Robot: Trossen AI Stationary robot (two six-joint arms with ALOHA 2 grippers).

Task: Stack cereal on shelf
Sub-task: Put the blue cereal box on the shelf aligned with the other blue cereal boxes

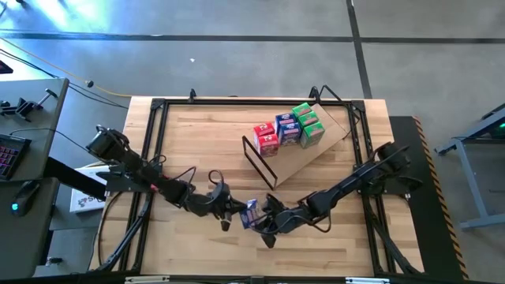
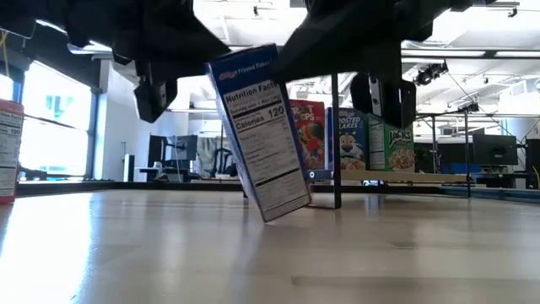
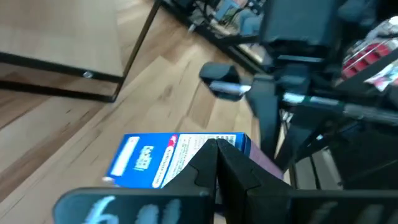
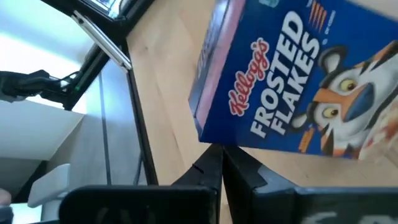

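Observation:
A blue cereal box (image 1: 251,213) is held tilted in the air over the table's front middle, between my two grippers. In the low view the blue box (image 2: 261,127) leans with its lower end (image 2: 285,211) above the tabletop. My left gripper (image 1: 230,211) is shut at the box's left. My right gripper (image 1: 267,222) is shut at its right. The shelf (image 1: 312,158) slants at the far right. On it stand red, blue and green cereal boxes (image 1: 290,130), at its upper part. My left gripper's shut fingertips (image 3: 217,155) meet the box's narrow printed side (image 3: 186,155), coming slantwise downward from the table's left. My right gripper's shut fingertips (image 4: 221,158) meet the edge of the box's front face (image 4: 217,140), slanting down from the right. The box stays tilted between them.
Black rails (image 1: 158,158) frame the tabletop. The shelf's black wire frame (image 1: 260,158) stands at its lower end, just beyond the blue box. Part of another box (image 2: 8,148) shows at the low view's left edge. Bare wood (image 1: 197,142) lies at the far left.

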